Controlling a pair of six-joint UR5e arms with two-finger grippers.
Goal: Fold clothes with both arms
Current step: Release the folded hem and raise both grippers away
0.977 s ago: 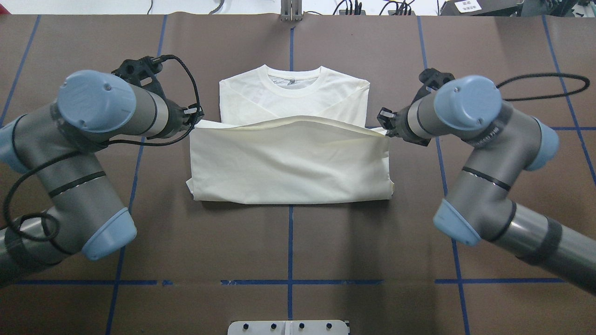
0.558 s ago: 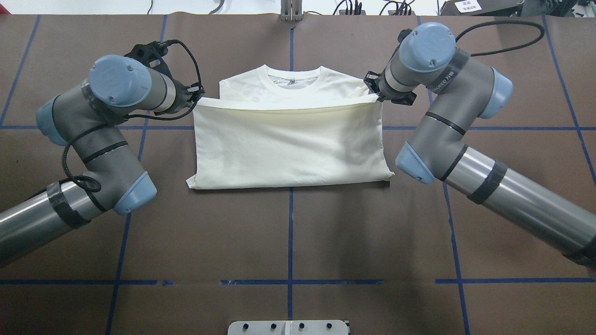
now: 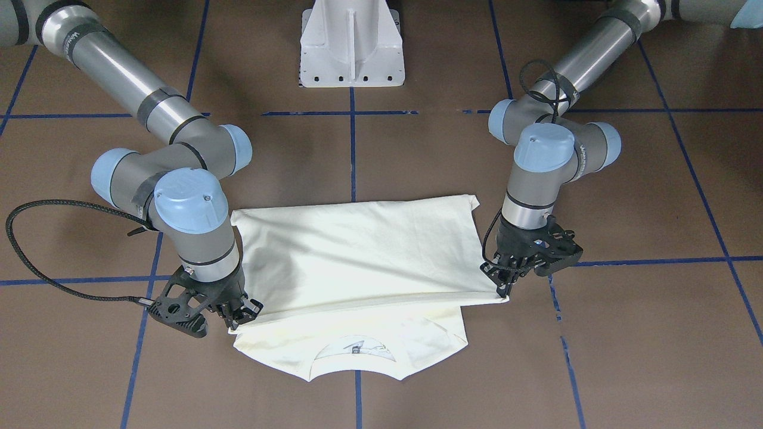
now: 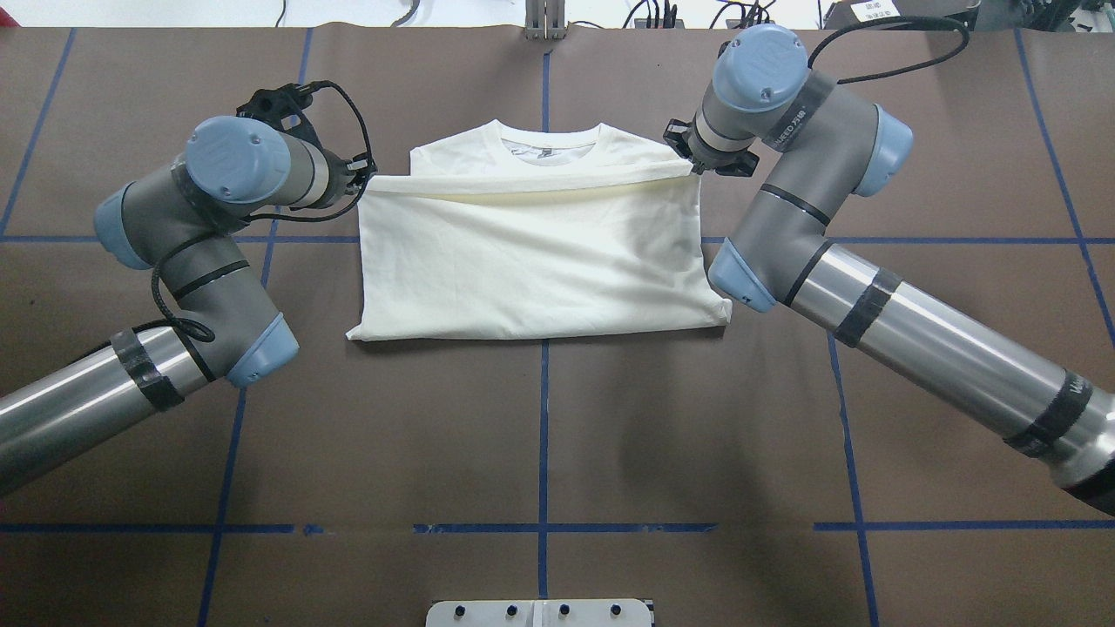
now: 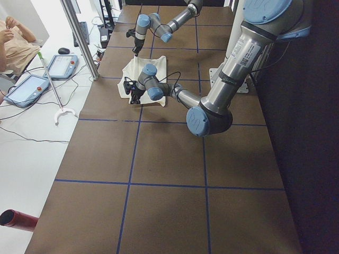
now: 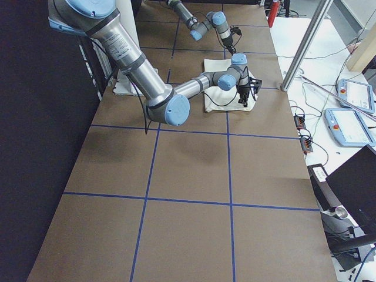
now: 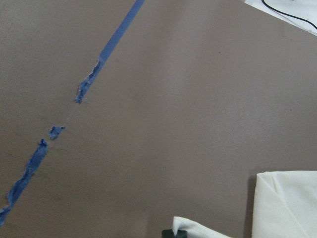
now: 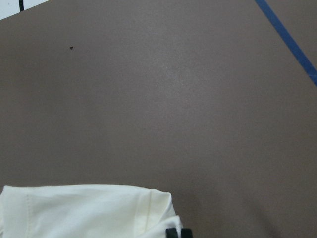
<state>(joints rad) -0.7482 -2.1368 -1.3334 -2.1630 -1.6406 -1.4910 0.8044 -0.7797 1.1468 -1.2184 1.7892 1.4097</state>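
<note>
The cream T-shirt [image 4: 531,261] lies at the table's middle, front side up, its neck label showing. Its lower half is folded up over the chest, and the ribbed collar [image 4: 549,144] shows at the far edge. My left gripper [image 4: 366,177] is shut on the left corner of the folded hem. My right gripper [image 4: 694,165] is shut on the right corner. The hem edge is stretched straight between them, just short of the collar. In the front view the left gripper [image 3: 503,290] is on the right, the right gripper [image 3: 238,319] on the left, and the shirt [image 3: 357,256] lies between them.
The brown table cover [image 4: 540,435] carries blue tape lines [image 4: 543,453]. The white pedestal base [image 3: 351,44] stands at the robot's side. Cables and boxes line the far edge [image 4: 662,13]. An operator sits beyond the table's far edge.
Both grippers have carried the hem away from the robot, toward the collar. The folded flap now covers most of the chest, and the fold crease has moved farther from the robot.
</note>
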